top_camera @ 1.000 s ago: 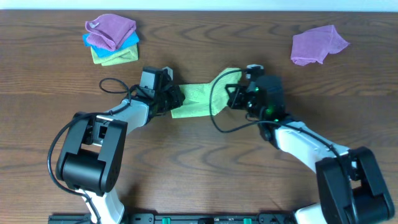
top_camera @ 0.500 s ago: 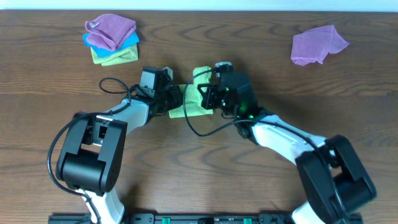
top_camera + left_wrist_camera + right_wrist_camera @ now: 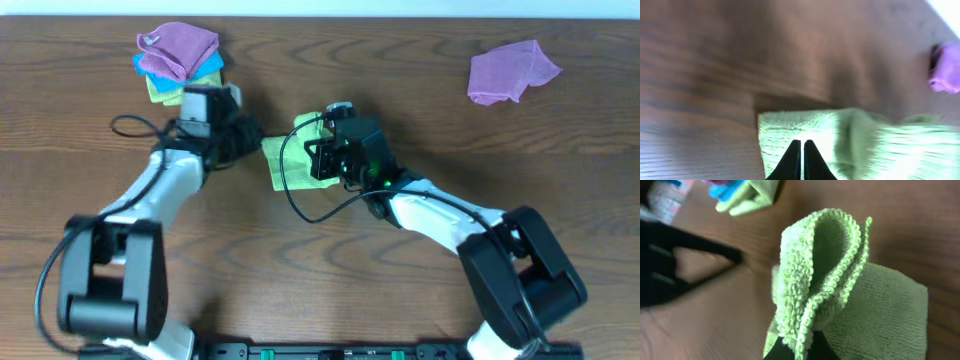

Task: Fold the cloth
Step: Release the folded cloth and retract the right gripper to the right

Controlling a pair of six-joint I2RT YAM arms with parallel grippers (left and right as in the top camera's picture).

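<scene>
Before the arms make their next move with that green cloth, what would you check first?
1. Right gripper jaws pinching the lifted edge of the green cloth: ok.
2. Lifted edge lying flat and even: not ok, it is bunched into a loop.
3. Left gripper jaws gripping the cloth: no; they are shut but empty, clear above it.
4. Stack of folded cloths and purple cloth apart from the green one: ok.

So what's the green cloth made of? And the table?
The cloth looks like microfibre or terry: soft and matte, with tiny fuzzy loops showing along its folded edge. I can't tell the exact fibre. The table looks like dark brown wood, or maybe a wood-look top, with wavy grain lines and a smooth, fairly dull finish.
</scene>
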